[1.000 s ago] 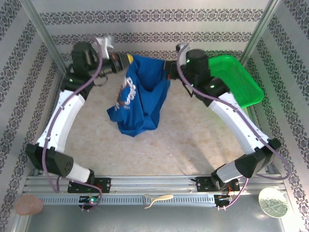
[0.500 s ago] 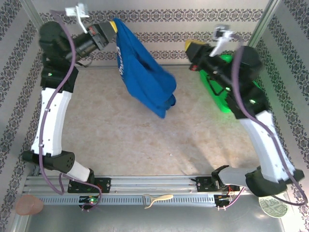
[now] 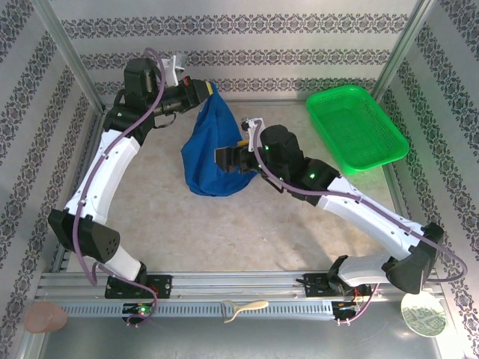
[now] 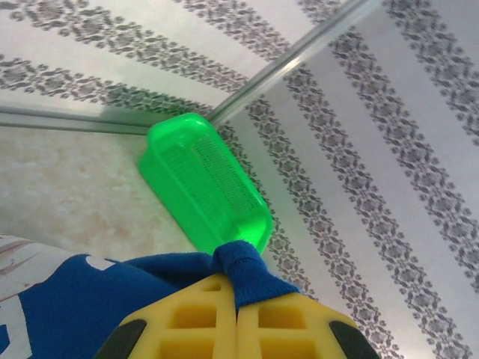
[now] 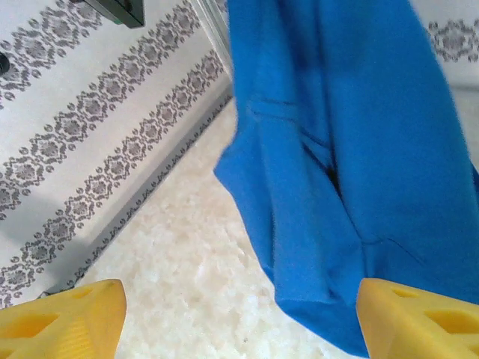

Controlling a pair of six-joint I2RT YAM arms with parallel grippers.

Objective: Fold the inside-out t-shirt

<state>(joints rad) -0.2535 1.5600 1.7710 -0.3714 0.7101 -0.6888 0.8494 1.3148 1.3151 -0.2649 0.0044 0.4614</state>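
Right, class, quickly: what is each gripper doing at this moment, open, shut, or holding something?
Left gripper: shut on a fold of the t-shirt, which hangs from it.
Right gripper: open, gripping nothing.

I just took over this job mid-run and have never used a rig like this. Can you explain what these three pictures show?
These are two robot arms bolted at the near edge of the table. The top picture looks down from above and behind them; the other two come from a camera on each wrist. The left gripper is shut on a fold of the blue t-shirt, which hangs from it in a bunch, its lower end seemingly on the table. The right gripper is open, yellow fingers wide apart, facing the t-shirt without holding it. An empty green basket sits at the far right.
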